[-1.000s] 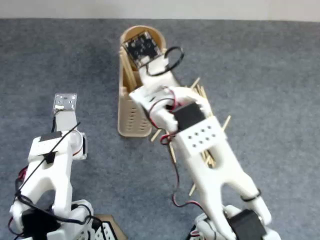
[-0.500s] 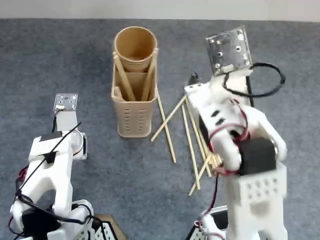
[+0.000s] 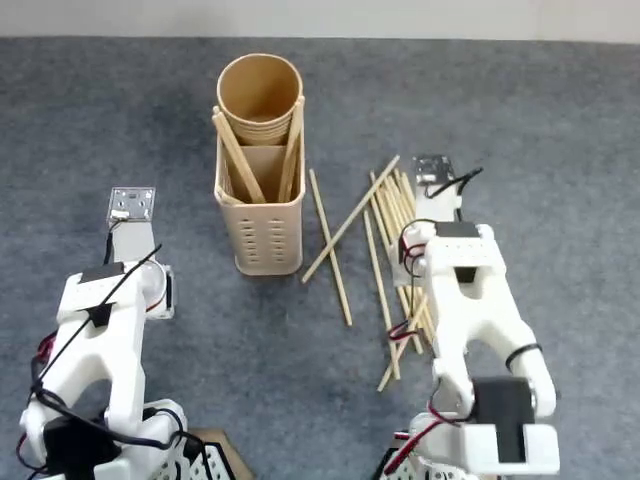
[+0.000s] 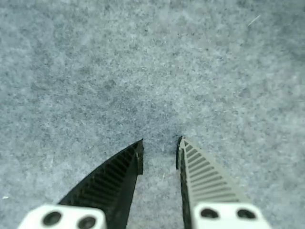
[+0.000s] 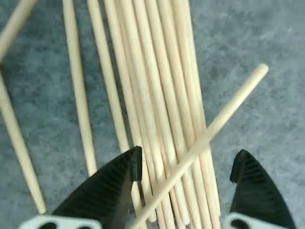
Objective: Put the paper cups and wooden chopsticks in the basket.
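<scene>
Your right claw (image 5: 188,155) is back from the basket (image 3: 265,240) and hangs spread wide over the loose chopsticks (image 5: 152,95), so another grab looks next.

Counter (image 3: 560,130): covered in grey, mottled, felt-like fabric. A pale strip (image 3: 320,18) runs along its far edge. A flat brown piece (image 3: 228,452) lies at the near edge, partly covered.
</scene>
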`<action>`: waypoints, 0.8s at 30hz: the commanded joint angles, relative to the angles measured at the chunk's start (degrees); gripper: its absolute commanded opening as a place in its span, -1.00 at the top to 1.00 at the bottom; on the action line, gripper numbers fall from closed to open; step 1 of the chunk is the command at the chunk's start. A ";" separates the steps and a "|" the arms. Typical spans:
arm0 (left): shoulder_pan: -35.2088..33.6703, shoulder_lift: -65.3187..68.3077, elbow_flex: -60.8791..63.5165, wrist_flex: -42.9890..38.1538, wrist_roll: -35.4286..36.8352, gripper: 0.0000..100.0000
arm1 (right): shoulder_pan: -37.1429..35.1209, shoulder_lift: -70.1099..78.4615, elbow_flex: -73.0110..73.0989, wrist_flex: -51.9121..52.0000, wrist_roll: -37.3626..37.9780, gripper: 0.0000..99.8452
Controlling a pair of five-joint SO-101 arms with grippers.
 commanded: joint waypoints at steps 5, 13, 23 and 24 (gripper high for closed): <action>1.36 0.22 -1.80 -0.79 -0.70 0.69 | 0.40 1.80 -0.04 -1.63 -0.09 0.79; 3.12 0.31 -0.66 -1.67 -0.70 0.69 | 0.31 -5.85 -3.03 -1.36 -0.18 0.99; 3.12 0.31 -0.57 -1.93 -0.70 0.69 | 0.31 -12.62 -18.59 3.03 2.29 0.99; 3.12 0.31 -0.57 -1.93 -0.70 0.69 | 0.31 -12.79 -20.88 2.95 2.29 0.99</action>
